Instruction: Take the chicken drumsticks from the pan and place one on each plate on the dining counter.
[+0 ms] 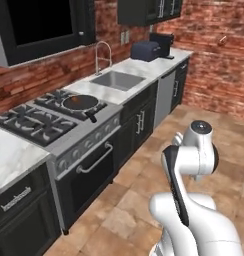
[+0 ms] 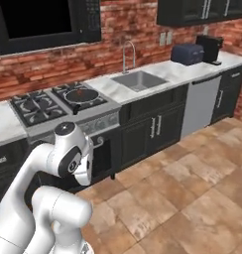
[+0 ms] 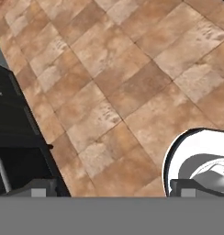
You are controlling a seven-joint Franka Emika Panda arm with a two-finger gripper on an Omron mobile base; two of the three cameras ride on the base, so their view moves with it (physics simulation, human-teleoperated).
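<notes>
Pan (image 1: 80, 102) and gripper (image 3: 114, 192) are well apart. In the hand view my two dark fingertips (image 3: 39, 193) stand wide apart at the bottom edge with nothing between them, so my gripper is open and empty. Past the tips I look down on brown floor tiles (image 3: 114, 82) that run across most of that frame. A dark oven front (image 3: 17, 137) closes off the left edge, with a pale handle (image 3: 0, 172) at its lower left. In the left base view my white arm (image 1: 194, 155) rises folded at the lower right, above the same tiled floor. The stove (image 1: 49, 120) stands left of centre in that view. The pan rests on the burner nearest the sink (image 1: 116, 80), with its black handle (image 1: 91, 117) pointing toward the lower right of the frame. A reddish smear inside the pan is all I can make out of the drumsticks (image 1: 78, 101); they are too small for me to count or tell apart. The same pan shows in the upper left of the right base view, on the stove's right-hand burner, again with red inside it. Beyond the sink, a faucet (image 1: 101, 55) curves up against the brick wall (image 1: 54, 75). A dark blue toaster (image 1: 145, 50) and a black coffee machine (image 1: 163, 44) sit on the marble worktop (image 1: 144, 67) at the upper right. A grey dishwasher (image 1: 165, 92) stands below them among dark cabinets (image 1: 139, 122).
</notes>
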